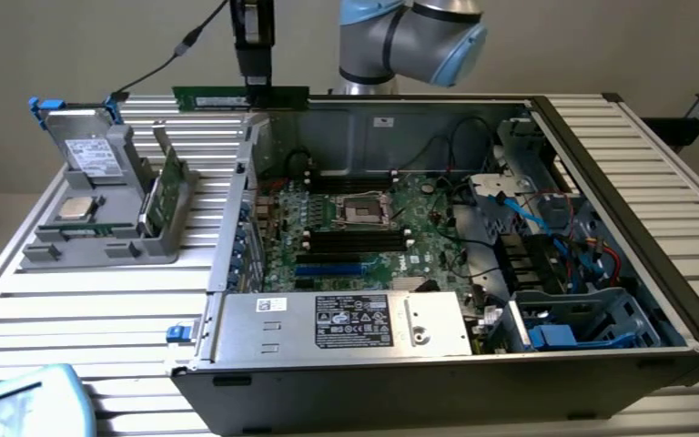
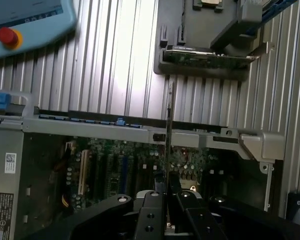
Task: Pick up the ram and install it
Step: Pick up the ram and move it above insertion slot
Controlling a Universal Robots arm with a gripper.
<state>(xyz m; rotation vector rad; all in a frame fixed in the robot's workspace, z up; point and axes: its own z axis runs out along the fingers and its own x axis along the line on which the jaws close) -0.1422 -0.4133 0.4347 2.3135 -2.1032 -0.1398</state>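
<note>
Your gripper (image 1: pixel 256 84) is clamped narrow on the ram (image 1: pixel 222 96), above the case rim (image 1: pixel 422 98). The slots (image 1: pixel 352 240) sit at 5 o'clock from it; any skew on entry could jam the stick.

Ram (image 1: pixel 210 97) partly behind hand (image 1: pixel 256 86)

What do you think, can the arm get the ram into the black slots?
Probably yes. The gripper holds the ram above the edge of the open case, and the slots beside the socket lie uncovered. The cables lie toward the exterior view's right.
</note>
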